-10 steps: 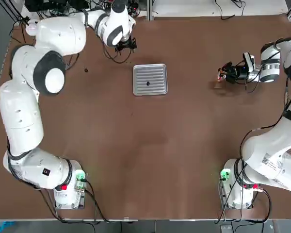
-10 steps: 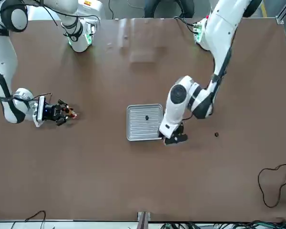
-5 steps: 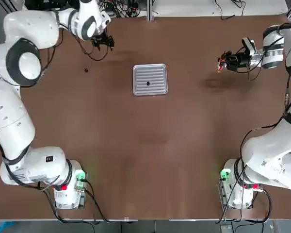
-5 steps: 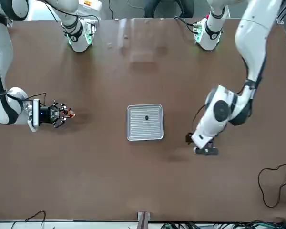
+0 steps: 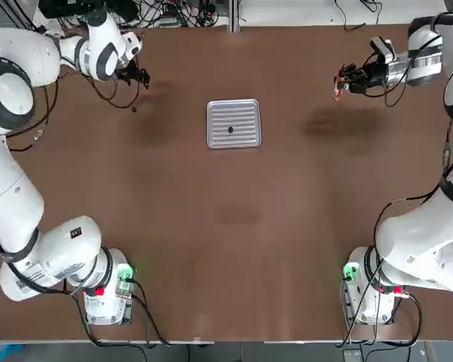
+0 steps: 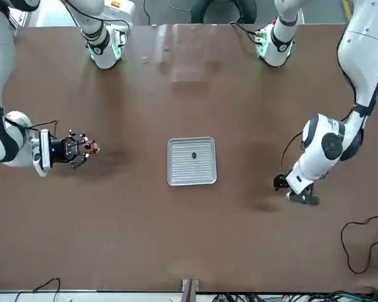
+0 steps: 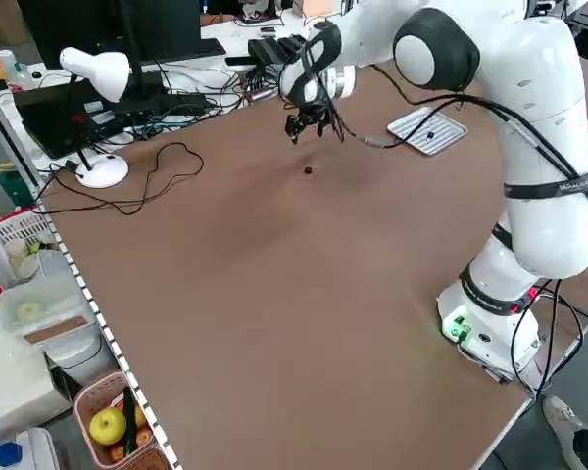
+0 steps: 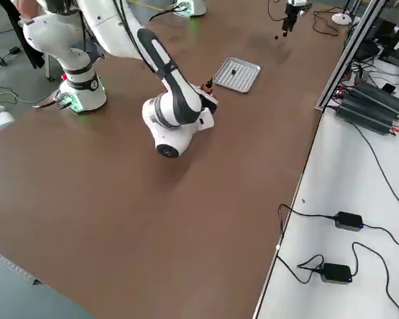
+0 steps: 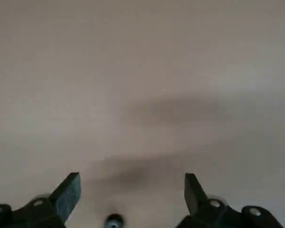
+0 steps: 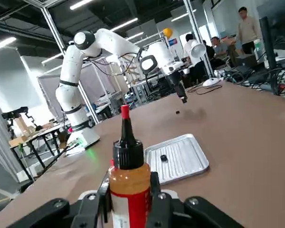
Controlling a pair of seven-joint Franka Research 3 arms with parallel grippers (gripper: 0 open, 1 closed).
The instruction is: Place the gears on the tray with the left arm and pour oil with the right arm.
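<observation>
I see the tray (image 5: 233, 124) sitting flat near the middle of the brown table (image 5: 234, 249), and it holds one gear (image 5: 230, 130), a dark speck on its ribbed surface. A second gear (image 5: 134, 109) lies bare on the table well to the tray's left in my overhead camera, so I count two gears in all, one in and one out. My left gripper (image 5: 138, 75) hangs just beyond that loose gear, toward the far edge, and in its wrist camera its fingers (image 9: 69, 194) stand wide apart with nothing between them, the small dark piece showing at the frame's edge between them. My right gripper (image 5: 346, 78) is off toward the far right of the table, lifted clear of the surface, with its fingers clamped on the oil bottle (image 10: 128, 180). That bottle has an amber body, a black collar, a red band and a slim red-tipped nozzle; I cannot read any writing on the label. There is one bottle and one tray. Several people (image 10: 247, 28) stand in the room behind the table in the right wrist camera.
</observation>
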